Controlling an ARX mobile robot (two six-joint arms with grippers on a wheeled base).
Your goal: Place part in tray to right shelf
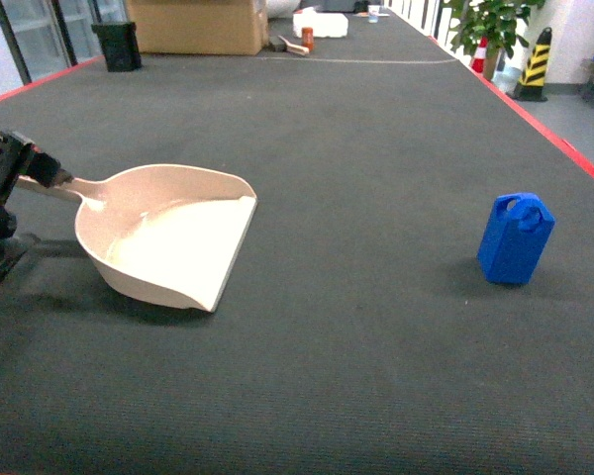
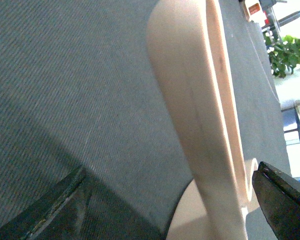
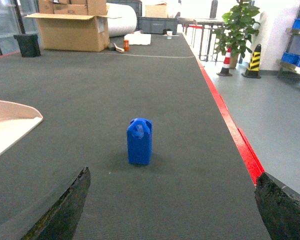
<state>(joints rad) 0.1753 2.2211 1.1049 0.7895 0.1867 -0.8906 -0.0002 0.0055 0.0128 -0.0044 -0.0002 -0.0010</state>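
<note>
Left gripper [image 1: 35,170] open near tray [image 1: 168,237] handle, right gripper [image 3: 172,210] wide open, could knock over that part [image 1: 516,238] lower right.

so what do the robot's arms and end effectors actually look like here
Only the left arm shows in the head view: a black, blocky left end effector with a small red mark on top, on dark links. Each wrist view shows just two dark fingers at the bottom corners, the left pair black with a worn greenish tint, the right pair rough-textured and greenish-edged. No cables or sleeves are visible.
</note>
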